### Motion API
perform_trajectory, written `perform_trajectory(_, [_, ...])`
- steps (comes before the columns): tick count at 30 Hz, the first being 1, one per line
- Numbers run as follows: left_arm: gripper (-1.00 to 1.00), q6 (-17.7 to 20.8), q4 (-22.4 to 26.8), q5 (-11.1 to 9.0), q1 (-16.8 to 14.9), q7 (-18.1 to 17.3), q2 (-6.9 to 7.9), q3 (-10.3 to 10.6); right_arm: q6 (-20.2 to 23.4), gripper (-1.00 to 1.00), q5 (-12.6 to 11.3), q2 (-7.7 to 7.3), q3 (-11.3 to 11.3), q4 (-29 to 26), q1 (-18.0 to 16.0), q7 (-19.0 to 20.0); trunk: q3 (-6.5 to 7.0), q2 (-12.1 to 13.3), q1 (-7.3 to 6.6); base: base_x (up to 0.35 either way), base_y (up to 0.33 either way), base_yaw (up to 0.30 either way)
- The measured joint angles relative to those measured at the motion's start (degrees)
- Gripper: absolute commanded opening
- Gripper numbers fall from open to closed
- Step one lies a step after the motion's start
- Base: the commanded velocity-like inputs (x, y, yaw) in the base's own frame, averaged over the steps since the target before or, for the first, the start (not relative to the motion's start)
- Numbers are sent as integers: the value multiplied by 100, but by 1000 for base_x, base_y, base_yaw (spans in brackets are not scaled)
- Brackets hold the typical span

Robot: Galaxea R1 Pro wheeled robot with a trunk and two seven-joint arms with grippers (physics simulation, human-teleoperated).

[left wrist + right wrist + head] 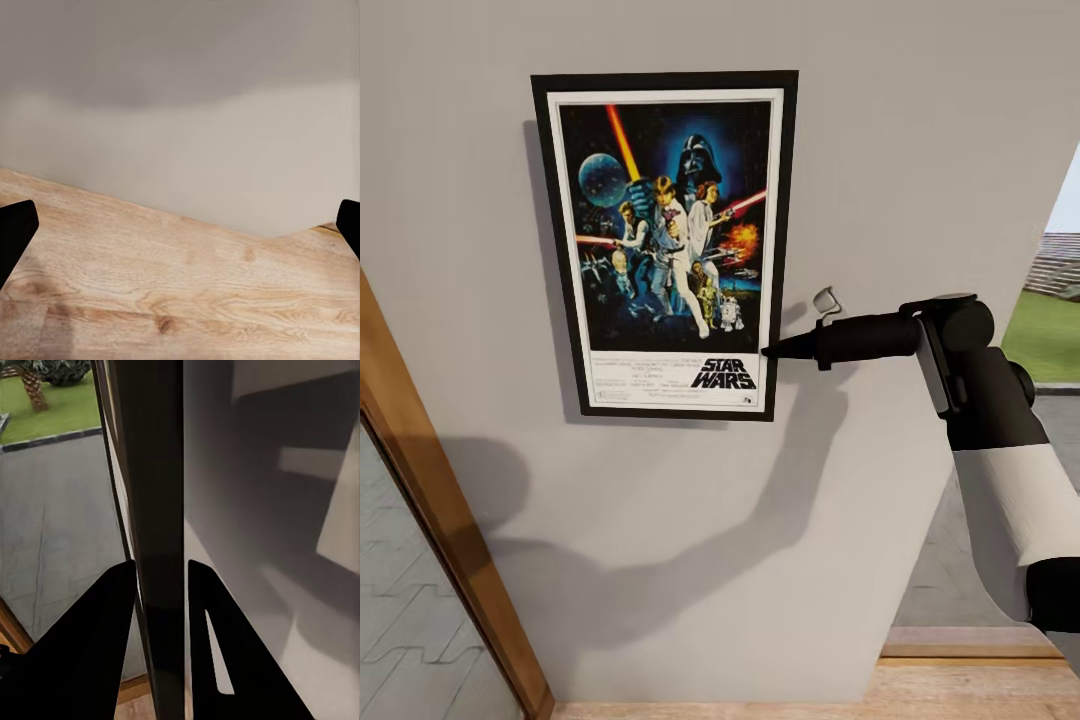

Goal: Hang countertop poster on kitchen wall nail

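The poster [665, 240], black-framed with a white border and the STAR WARS logo, stands upright, held a little off the grey wall. My right gripper [768, 351] reaches in from the right and meets the poster's right edge near its lower corner. In the right wrist view the two black fingers [97, 645] sit on either side of the poster's dark frame edge [157, 472], shut on it. My left gripper [187, 206] is open, its fingertips wide apart over wooden floor. No nail can be seen behind the poster. The kitchen countertop is out of view.
A wooden door frame [440, 500] with a glass pane slants along the left. Right of the wall [920, 150] an opening shows pavement and grass [1050, 340]. Wooden floor [960, 690] runs along the wall's foot.
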State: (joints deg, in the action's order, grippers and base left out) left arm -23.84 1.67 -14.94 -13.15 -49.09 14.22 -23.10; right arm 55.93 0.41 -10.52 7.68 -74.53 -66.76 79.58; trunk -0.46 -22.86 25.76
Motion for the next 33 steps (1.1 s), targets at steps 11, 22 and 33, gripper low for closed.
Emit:
perform_trajectory(11, [100,0,0,0,0,1,0,0,7,-100,1,0,-5,0,0,0,0,0,0,68,0,0])
perform_trajectory(22, [100,-8,0,-1,0,-8,-8,9,7,-100,1,-3,-18,0,0,-9,0,0,0,0,0,0])
perform_trajectory(33, [100,-8,0,-1,0,-8,-8,9,7,-100,1,-3,-18,0,0,-9,0,0,0,0,0,0])
